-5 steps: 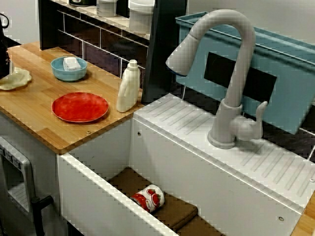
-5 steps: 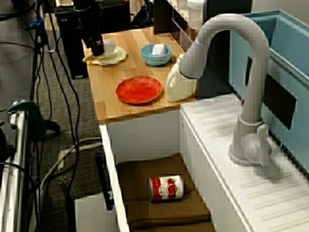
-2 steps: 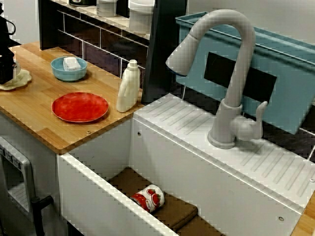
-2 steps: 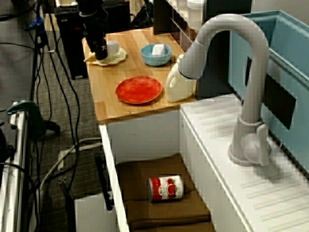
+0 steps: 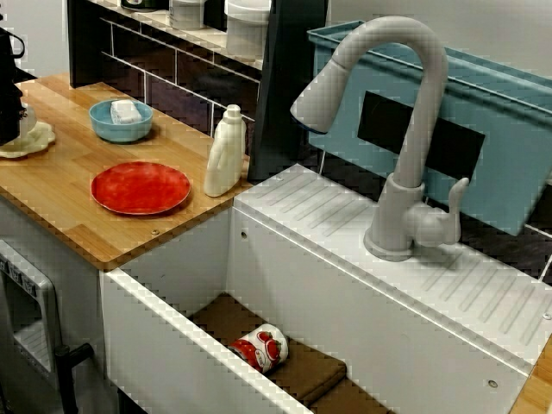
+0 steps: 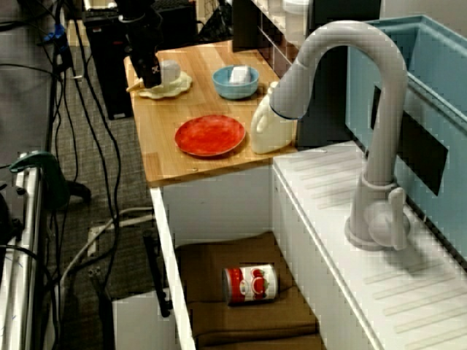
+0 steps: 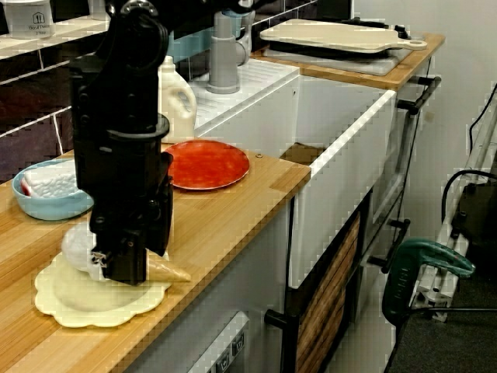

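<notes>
On the wooden counter (image 7: 233, 206), the hand (image 7: 124, 270) stands at a toy ice-cream cone (image 7: 169, 272), open or closed unclear.

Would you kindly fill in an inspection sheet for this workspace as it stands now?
Surface: wooden counter beside a white sink; no spills seen.
Job's things: toy ice-cream cone lying on a cream scalloped mat, under the claw.
Clutter: red plate, blue bowl and white bottle on the counter; a can lying on the brown mat in the sink.
Grippers: claw down over the cone; jaws hidden, open or shut cannot be told.
Cables: black cables trail over the floor beside the counter.
Surroundings: faucet, teal bin behind it, green-handled tool on the floor side.
</notes>
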You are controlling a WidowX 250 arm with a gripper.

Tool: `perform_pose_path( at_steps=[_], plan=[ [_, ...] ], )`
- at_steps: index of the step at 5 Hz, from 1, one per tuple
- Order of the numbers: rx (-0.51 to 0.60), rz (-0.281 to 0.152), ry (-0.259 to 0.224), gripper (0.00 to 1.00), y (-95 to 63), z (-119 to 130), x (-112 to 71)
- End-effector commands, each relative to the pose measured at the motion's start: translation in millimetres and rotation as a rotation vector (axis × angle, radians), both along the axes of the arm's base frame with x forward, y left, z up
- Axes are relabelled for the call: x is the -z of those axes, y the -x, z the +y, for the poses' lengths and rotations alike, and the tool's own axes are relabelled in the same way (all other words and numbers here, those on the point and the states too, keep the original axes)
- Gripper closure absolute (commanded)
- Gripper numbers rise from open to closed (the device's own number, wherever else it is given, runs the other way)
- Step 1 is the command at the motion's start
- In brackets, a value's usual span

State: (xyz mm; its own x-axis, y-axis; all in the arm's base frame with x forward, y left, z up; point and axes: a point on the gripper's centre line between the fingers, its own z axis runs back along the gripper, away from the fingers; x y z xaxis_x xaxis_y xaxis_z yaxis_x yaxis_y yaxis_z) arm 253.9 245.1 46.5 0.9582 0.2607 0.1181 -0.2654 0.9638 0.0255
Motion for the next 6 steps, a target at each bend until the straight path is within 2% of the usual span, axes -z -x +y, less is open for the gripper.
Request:
perform_pose_path(
  at_steps=[1,2,3,4,6],
  plan=[
    [0.038,-0.054,0.005,1.0,-4.4,1,-30.2],
    [0.039,-0.053,0.019,1.0,-16.7,-10,-34.3],
    [0.041,-0.07,0.027,1.0,-28.8,-27,-34.5],
    [0.062,-0.08,0.025,1.0,-33.1,-43,-31.8],
    [0.098,-0.065,0.019,1.0,-43.1,-71,-25.4]
  ],
)
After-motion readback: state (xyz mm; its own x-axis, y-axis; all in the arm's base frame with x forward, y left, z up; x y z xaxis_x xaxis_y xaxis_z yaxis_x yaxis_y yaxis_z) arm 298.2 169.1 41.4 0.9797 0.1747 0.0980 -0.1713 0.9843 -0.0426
